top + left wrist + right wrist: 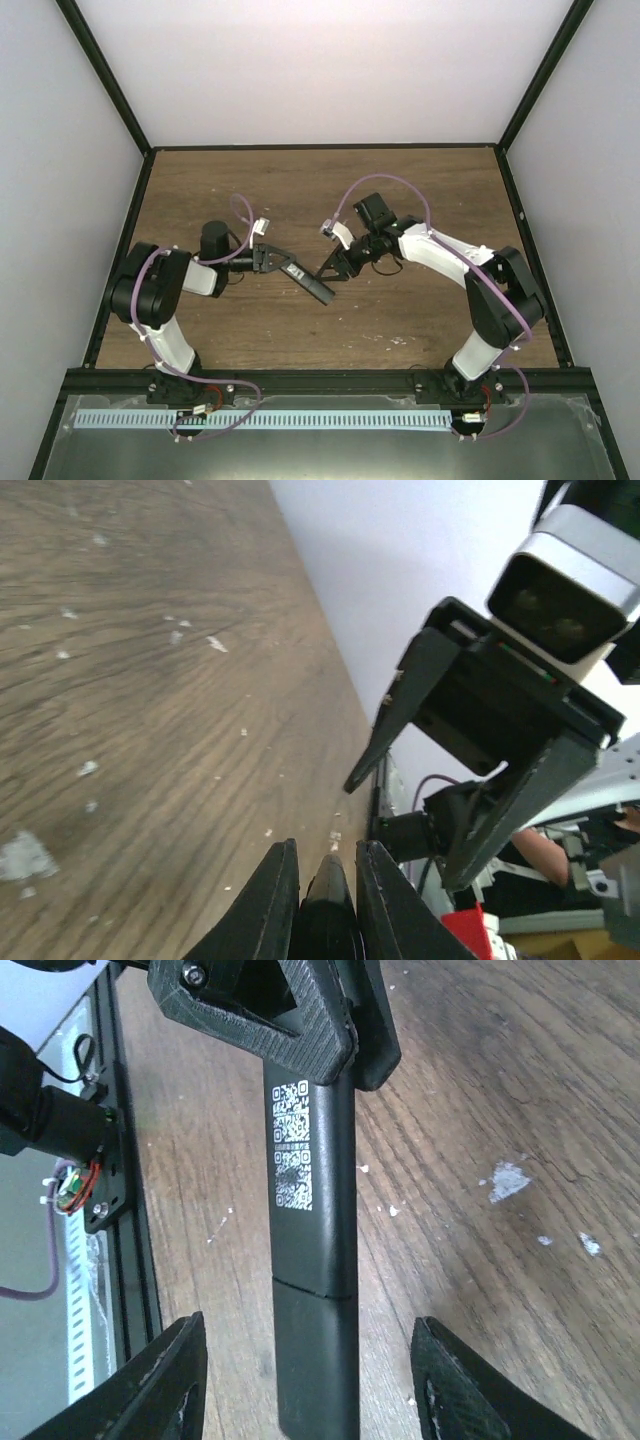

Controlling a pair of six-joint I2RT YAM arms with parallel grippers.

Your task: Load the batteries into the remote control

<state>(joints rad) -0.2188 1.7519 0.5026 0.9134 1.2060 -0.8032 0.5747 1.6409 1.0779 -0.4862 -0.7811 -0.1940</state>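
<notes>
Top external view: over the table [400,190], the left gripper [290,268] is clamped on the remote [318,287], apparently holding it clear of the wood. The right gripper [330,270] straddles the remote's free end, fingers [150,1385] apart and not touching it. No batteries are visible and the cover [318,1360] looks seated, so the step is judged to be cover handling, and the next move calls for a square pinch there.

One remote control [315,1240], one table [400,190], two arms: left arm [160,290], right arm [495,290].
</notes>
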